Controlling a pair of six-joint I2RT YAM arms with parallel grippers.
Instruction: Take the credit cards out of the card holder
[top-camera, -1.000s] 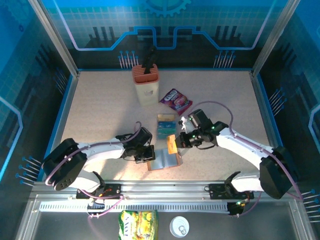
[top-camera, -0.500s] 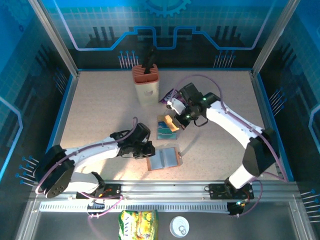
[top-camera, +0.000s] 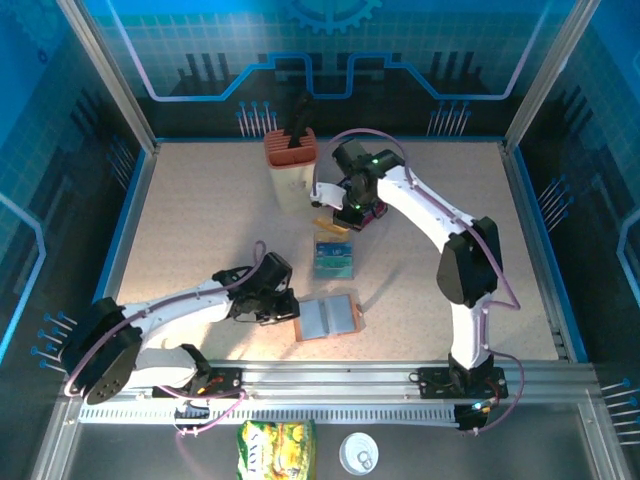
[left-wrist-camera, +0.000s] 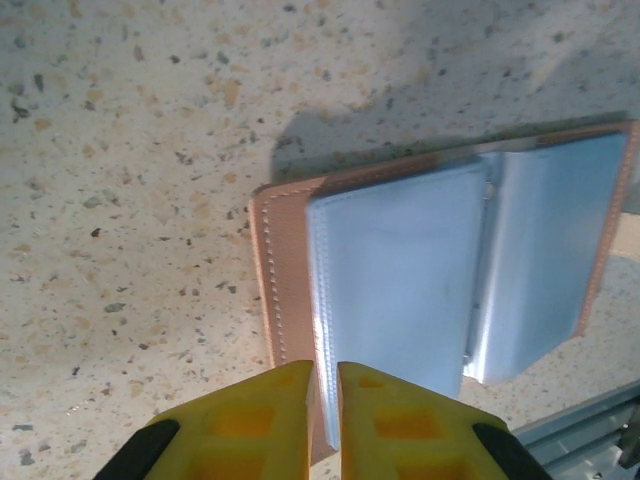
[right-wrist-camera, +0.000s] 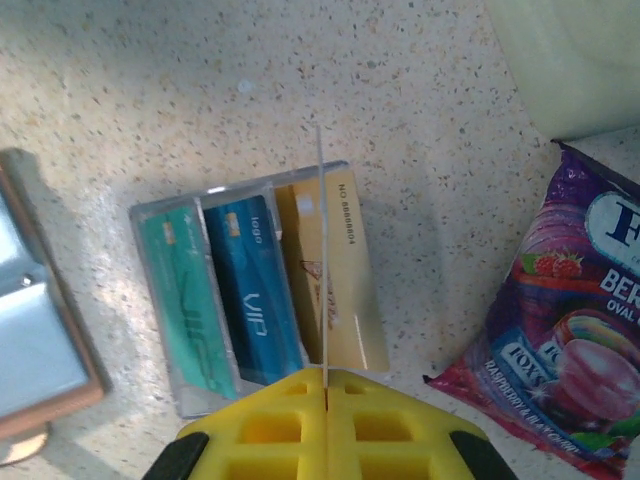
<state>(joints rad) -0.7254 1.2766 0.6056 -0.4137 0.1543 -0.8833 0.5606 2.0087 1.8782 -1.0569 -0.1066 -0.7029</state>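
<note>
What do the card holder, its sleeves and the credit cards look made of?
Card holder: matte salmon-brown leather or imitation, going by the stitched edge. Sleeves: thin glossy clear plastic, by the sheen. Credit cards: probably stiff printed plastic, flat and thin.

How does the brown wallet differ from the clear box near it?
The wallet is brown and lies open, its sleeves looking empty. The clear box is see-through and holds teal, blue and yellow cards. Both lie flat on the table.
</note>
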